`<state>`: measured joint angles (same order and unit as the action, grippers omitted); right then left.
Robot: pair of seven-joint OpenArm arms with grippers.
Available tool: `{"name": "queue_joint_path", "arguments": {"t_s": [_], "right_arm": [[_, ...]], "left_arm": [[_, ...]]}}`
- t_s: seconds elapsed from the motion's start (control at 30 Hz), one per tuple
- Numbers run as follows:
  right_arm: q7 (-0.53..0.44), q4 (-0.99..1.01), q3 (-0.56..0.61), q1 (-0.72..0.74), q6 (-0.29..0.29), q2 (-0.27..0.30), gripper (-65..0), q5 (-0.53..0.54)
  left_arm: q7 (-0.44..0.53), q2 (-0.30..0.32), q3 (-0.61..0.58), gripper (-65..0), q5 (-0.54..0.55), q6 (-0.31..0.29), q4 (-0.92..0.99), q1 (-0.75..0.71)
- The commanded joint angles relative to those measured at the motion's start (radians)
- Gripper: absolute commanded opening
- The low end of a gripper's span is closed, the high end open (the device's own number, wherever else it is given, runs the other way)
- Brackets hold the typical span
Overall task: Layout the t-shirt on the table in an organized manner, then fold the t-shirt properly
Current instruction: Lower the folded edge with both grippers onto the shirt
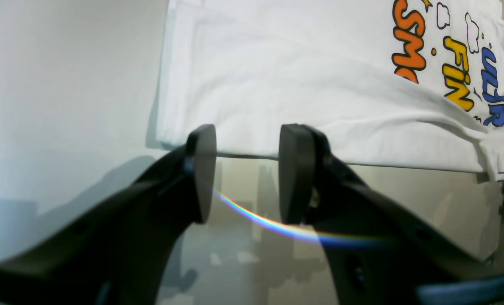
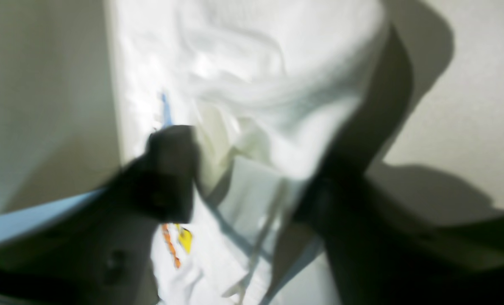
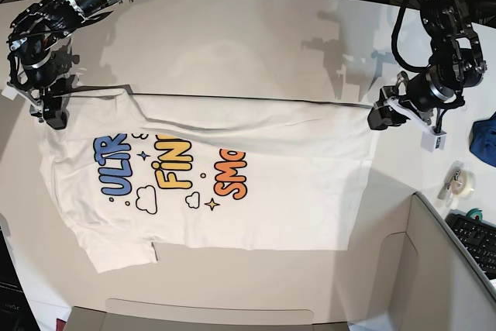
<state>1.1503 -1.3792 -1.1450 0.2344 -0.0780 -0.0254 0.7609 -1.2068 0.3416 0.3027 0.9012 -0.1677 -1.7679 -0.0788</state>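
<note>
- Pincer on the left arm (image 1: 245,169), in the left wrist view, stands open with nothing between its jaws. It hangs just beside the straight edge of the t-shirt (image 1: 285,76), likely ready to take hold.
- Pincer on the right arm (image 2: 252,178), in the blurry right wrist view, has bunched white cloth between its jaws; whether it has pinched tight cannot be told.
- From the base view, the t-shirt lies print-up on the table (image 3: 256,29) with its far side folded over part of the print, a pincer by each end so both can fold together.
</note>
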Motion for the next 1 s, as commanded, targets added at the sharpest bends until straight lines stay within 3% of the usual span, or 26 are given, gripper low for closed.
{"name": "queue_joint_path", "arguments": {"t_s": [0.0,0.03,0.07,0.27,0.6,0.8,0.97], "right_arm": [[0.021,0.005,-0.005,-0.011,0.025,-0.005,-50.9,-0.025],[0.021,0.007,0.003,-0.014,0.028,-0.005,-61.6,-0.025],[0.023,0.007,0.024,-0.016,0.033,-0.003,-65.0,-0.025],[0.023,0.004,0.061,-0.033,0.033,-0.003,-65.0,-0.025],[0.023,0.004,0.061,-0.033,0.033,-0.003,-65.0,-0.022],[0.023,0.004,0.063,-0.033,0.033,-0.003,-65.0,-0.022],[0.023,0.004,0.063,-0.034,0.033,-0.003,-65.0,-0.022]], "left_arm": [[0.011,0.015,0.010,-40.7,0.012,0.000,-0.014,0.010],[0.011,0.015,0.010,-40.7,0.012,0.000,-0.014,0.010],[0.011,0.015,0.010,-40.5,0.012,0.000,-0.013,0.012],[-0.057,0.015,0.020,-40.3,0.016,0.000,0.178,0.075],[-0.121,-0.011,0.264,-37.9,0.054,-0.005,0.486,0.188],[-0.135,-0.009,0.264,-37.7,0.178,-0.005,0.552,0.190],[-0.135,-0.014,0.257,-37.7,0.184,-0.005,0.552,0.192]]}}
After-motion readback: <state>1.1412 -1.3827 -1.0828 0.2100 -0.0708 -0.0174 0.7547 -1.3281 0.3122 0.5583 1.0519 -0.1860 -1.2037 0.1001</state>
